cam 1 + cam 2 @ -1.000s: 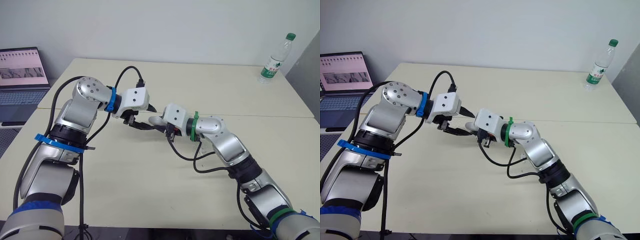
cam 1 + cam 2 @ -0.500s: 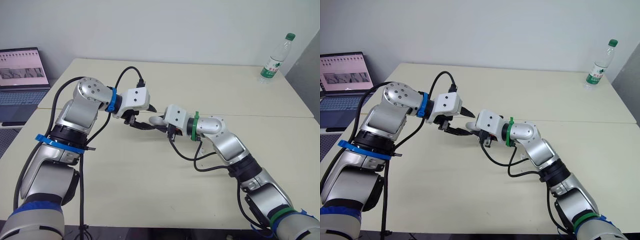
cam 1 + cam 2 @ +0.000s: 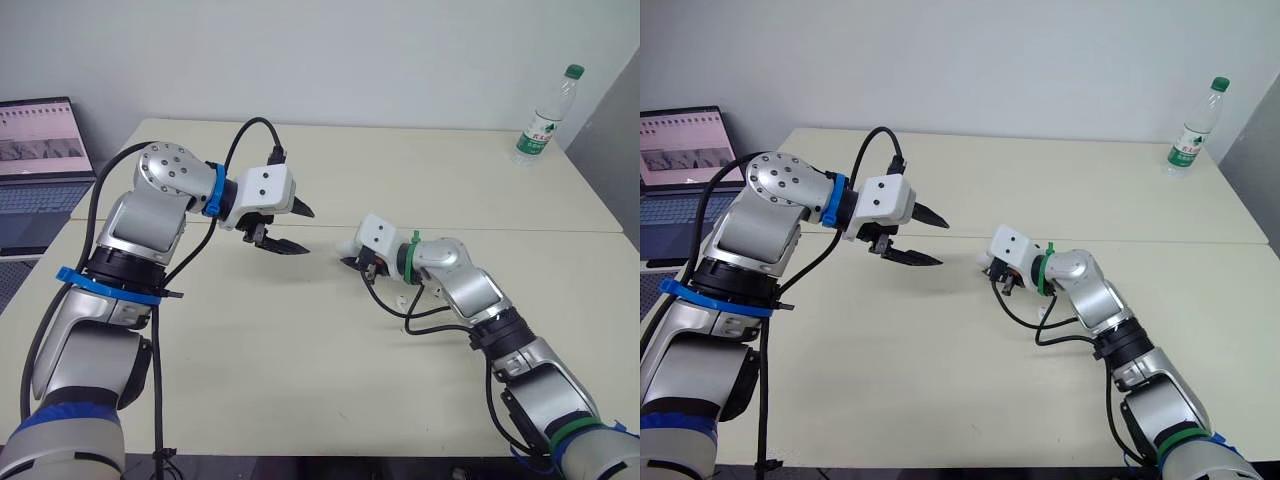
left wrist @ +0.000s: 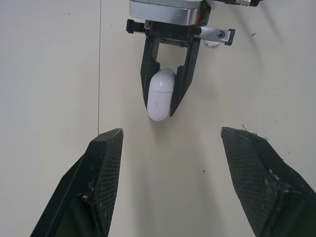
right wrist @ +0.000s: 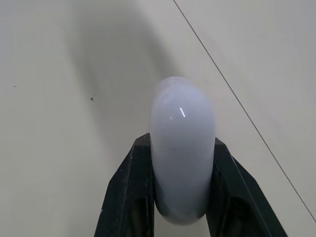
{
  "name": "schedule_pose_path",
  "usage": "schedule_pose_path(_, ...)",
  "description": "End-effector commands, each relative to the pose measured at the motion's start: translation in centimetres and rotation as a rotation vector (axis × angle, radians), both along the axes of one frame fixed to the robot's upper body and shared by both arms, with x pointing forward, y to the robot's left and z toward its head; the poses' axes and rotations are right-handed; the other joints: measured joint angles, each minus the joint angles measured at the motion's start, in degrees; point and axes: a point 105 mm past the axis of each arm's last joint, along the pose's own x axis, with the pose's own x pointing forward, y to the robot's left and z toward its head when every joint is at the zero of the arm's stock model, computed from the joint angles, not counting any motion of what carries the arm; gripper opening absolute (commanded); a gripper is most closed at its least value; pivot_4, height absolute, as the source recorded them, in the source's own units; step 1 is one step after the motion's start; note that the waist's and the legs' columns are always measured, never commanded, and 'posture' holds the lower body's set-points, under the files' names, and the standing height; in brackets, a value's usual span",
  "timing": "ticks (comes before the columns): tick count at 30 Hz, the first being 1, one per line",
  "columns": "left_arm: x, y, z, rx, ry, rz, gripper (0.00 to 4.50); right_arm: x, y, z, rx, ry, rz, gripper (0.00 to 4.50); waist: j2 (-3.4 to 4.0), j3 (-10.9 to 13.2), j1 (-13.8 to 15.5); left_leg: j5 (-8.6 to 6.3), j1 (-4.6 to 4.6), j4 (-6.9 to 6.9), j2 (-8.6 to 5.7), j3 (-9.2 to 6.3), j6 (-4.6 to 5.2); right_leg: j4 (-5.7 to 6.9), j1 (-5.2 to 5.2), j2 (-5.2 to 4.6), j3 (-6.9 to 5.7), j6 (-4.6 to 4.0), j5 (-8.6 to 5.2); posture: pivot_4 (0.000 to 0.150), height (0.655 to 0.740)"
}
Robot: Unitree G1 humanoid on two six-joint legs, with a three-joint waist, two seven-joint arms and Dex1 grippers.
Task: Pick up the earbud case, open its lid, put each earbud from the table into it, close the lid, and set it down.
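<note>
The right gripper (image 4: 159, 110), jaws clamped on the earbud case (image 4: 160, 91), is low over the table (image 3: 250, 340), well inside its edges. The left gripper (image 3: 305, 232), jaws apart, has drawn back.

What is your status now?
Left gripper open, apart from case. Right gripper shut on case, lid closed. Bottle far off, no obstacle.
</note>
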Motion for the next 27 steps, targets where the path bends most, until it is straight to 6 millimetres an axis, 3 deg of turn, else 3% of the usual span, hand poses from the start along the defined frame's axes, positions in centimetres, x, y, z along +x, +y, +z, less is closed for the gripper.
schedule_pose_path(1,0.2,0.0,1.0,-0.041,-0.046,0.002,3.28,-0.9,1.1,2.4,0.042,-0.066,0.058,0.86,0.00,0.00,0.00,0.00,0.00,0.00,0.00,-0.01,0.00,0.00,0.00,0.00,-0.01,0.00,0.00,0.150,0.7400)
schedule_pose_path(5,0.3,-0.4,1.0,-0.071,-0.054,-0.002,3.11,-1.7,2.0,3.0,0.047,-0.089,0.088,0.86,0.00,0.00,0.03,0.00,0.00,0.00,0.00,-0.02,0.00,0.00,0.00,0.00,-0.02,0.00,0.00,0.150,0.7400)
schedule_pose_path(10,0.1,-0.4,0.5,-0.057,-0.036,-0.004,1.73,-2.2,2.7,3.8,0.057,-0.109,0.110,0.86,0.00,0.00,0.00,0.00,0.00,0.00,0.00,-0.03,0.00,0.02,-0.01,0.00,-0.02,0.00,0.00,0.150,0.7400)
schedule_pose_path(27,-0.4,-0.9,0.2,-0.062,-0.027,-0.015,1.73,-3.0,4.5,5.0,0.061,-0.154,0.164,0.86,0.00,0.00,-0.01,0.00,0.00,0.00,0.00,-0.02,0.00,0.03,-0.01,-0.01,-0.02,0.00,0.00,0.150,0.7400)
